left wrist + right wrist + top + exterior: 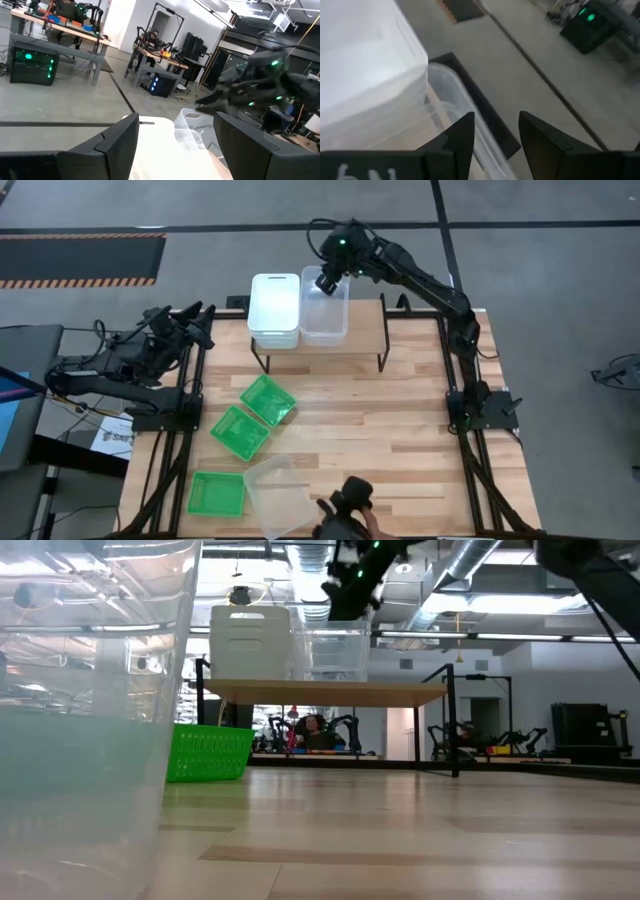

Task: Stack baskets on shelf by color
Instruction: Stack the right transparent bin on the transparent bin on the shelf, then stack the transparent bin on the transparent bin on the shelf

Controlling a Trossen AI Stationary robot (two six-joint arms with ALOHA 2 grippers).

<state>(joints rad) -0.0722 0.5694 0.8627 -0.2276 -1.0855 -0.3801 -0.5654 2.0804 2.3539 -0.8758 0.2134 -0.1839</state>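
above the shelf, the right gripper hangs with jaws parted over the clear basket; the left gripper waits open-jawed.

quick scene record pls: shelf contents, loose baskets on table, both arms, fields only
shelf: white basket stack beside clear basket
table: three green baskets, apart, not stacked
clear basket near front edge: loose, next to a dark object
right gripper: over the far rim of the clear basket on the shelf, jaws apart, holding nothing visible
left gripper: parked off the table's left rear corner, jaws open
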